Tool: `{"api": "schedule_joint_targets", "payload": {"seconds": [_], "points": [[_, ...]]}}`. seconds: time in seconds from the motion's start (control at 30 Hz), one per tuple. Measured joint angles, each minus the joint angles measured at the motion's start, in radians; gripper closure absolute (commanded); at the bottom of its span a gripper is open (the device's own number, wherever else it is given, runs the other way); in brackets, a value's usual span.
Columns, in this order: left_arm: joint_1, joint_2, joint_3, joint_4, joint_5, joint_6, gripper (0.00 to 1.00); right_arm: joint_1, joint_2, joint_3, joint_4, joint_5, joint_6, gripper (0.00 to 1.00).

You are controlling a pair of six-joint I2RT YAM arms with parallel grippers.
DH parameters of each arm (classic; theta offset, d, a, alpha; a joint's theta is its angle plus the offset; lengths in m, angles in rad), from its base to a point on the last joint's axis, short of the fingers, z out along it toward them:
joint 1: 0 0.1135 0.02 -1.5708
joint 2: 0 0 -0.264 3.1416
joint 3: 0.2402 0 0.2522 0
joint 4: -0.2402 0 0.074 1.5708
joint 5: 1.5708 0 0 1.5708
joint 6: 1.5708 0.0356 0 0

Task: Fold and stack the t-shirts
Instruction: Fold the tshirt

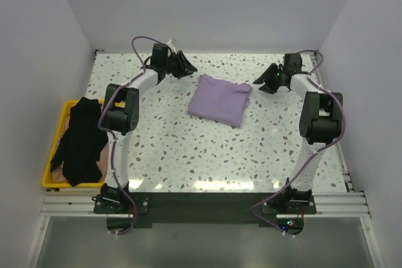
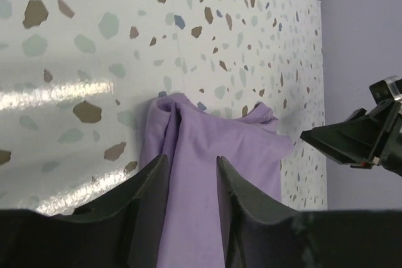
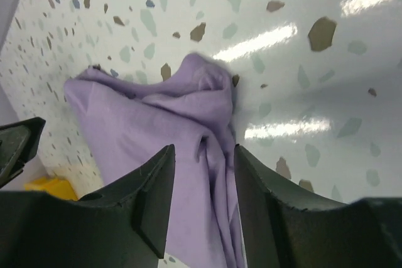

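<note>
lavender t-shirt (image 1: 220,100): folded, middle of the worktop (image 1: 176,149), long axis running roughly from one pincer to the other.
left pincer (image 1: 182,64): spread, empty, just beside its far-left corner.
right pincer (image 1: 271,78): spread, empty, just off its right edge.
black t-shirt (image 1: 80,142): unfolded, draped over the yellow crate (image 1: 63,110), well to the left; left arm nearer, so probably its pick.

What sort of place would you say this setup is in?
Probably a robotics lab test cell: plain white walls box in a speckled table, the left arm and right arm are bolted to a metal rail at its edge, and a lavender t-shirt lies on it.
</note>
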Motion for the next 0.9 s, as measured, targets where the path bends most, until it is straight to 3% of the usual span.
{"api": "schedule_joint_targets", "payload": {"seconds": [0.17, 0.4, 0.7, 0.9], "points": [[-0.033, -0.082, -0.165, -0.009, -0.053, 0.02, 0.79, 0.127, -0.117, -0.029, -0.066, 0.142, -0.047, 0.54], [-0.124, -0.147, -0.243, -0.001, -0.092, 0.037, 0.89, 0.354, -0.151, -0.032, -0.067, 0.212, -0.078, 0.58], [-0.131, -0.135, -0.244, -0.001, -0.114, 0.035, 0.95, 0.28, -0.041, -0.1, -0.069, 0.206, -0.084, 0.59], [-0.116, -0.109, -0.265, -0.018, -0.142, 0.034, 0.99, 0.203, -0.039, -0.145, -0.019, 0.113, -0.071, 0.58]]}}
